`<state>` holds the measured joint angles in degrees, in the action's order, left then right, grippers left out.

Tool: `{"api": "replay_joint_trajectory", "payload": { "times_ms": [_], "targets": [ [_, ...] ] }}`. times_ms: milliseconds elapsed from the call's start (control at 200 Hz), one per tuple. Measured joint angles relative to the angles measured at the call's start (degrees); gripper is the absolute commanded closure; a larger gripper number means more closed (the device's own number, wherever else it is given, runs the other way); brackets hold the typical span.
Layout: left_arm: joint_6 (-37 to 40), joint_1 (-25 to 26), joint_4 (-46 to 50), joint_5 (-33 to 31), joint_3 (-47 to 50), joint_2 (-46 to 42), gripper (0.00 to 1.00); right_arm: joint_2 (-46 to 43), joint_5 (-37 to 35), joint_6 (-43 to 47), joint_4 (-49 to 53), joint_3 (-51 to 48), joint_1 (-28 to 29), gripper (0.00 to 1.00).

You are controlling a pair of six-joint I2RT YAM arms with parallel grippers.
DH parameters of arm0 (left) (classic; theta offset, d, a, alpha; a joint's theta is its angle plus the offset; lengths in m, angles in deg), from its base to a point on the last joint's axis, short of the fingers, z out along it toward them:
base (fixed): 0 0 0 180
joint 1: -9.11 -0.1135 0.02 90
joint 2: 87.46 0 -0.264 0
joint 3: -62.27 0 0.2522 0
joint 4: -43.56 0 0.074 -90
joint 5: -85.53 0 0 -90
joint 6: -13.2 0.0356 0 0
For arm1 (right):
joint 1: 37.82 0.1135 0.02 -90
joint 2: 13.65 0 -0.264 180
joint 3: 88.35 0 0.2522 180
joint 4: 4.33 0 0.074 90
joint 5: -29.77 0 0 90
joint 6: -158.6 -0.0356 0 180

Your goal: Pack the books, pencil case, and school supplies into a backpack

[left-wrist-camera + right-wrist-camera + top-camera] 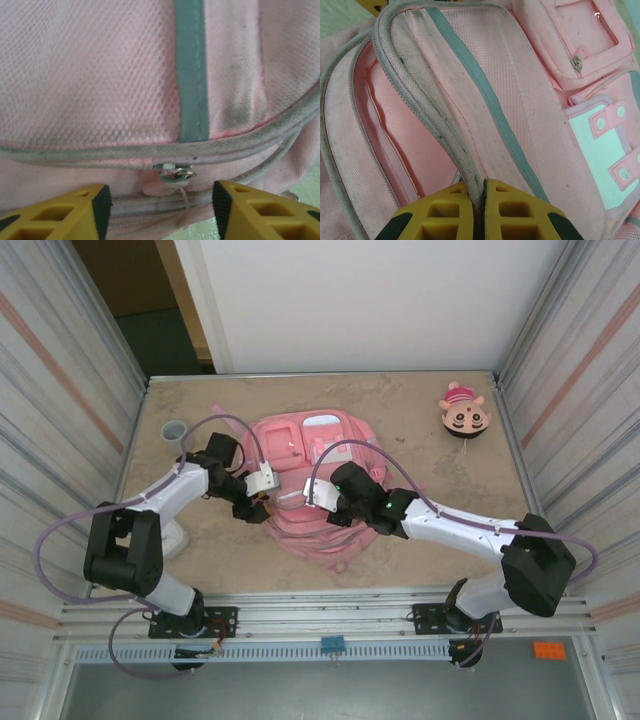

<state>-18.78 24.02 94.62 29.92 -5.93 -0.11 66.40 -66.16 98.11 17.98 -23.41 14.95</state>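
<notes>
Top external view puts the pink backpack (290, 440) lying flat in the middle of the counter (420, 540), with both my arms bent in over its near end. It is soft, limp fabric that sags and folds wherever it is not held up, light enough to drag if I pull sideways, so I judge the corded, zip-edged rim (427, 107) of the main opening to be the only firm place to grip. The right end effector (479, 192) is clenched on that rim, pinching it between its pads and lifting the flap so the pink lining gapes beside it. The left end effector (160, 200) is released: its yellow fingers (90, 210) stand apart on either side of the small metal zipper pull (174, 172) and touch nothing. That pull is tiny and slick and could easily slip out of a pinch. Beyond the backpack's left corner stands a grey cup (173, 430), and well off past its right corner lies a cartoon-face toy (464, 417) — neither crowds the bag. What does crowd it is my own gear: both wrists and their looping cables (345, 445) hang over the backpack.
</notes>
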Motion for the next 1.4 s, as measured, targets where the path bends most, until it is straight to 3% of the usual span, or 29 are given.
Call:
{"api": "replay_joint_trajectory", "payload": {
  "times_ms": [301,626,872,1193,1398],
  "targets": [
    [0.28,0.57,0.37,3.06,0.02,-0.09,0.70,-0.02,0.24,-0.61,-0.79,-0.22,-0.24,0.99],
    [-1.53,0.59,0.33,4.59,2.21,-3.23,0.76,-0.15,0.44,-1.01,-1.27,-1.01,-0.33,1.00],
    [-5.22,0.59,-1.14,4.02,3.32,-4.76,0.97,-0.35,0.63,-1.27,-1.73,-1.11,-0.33,1.00],
    [-11.19,0.59,-2.36,6.14,5.18,-7.63,1.00,-0.35,0.59,-3.85,-2.73,-1.25,-0.42,1.00],
    [-21.05,1.11,-4.37,7.10,6.91,-11.93,1.00,-0.35,0.57,-5.46,-3.54,-1.60,-0.44,1.00]
  ]
}}
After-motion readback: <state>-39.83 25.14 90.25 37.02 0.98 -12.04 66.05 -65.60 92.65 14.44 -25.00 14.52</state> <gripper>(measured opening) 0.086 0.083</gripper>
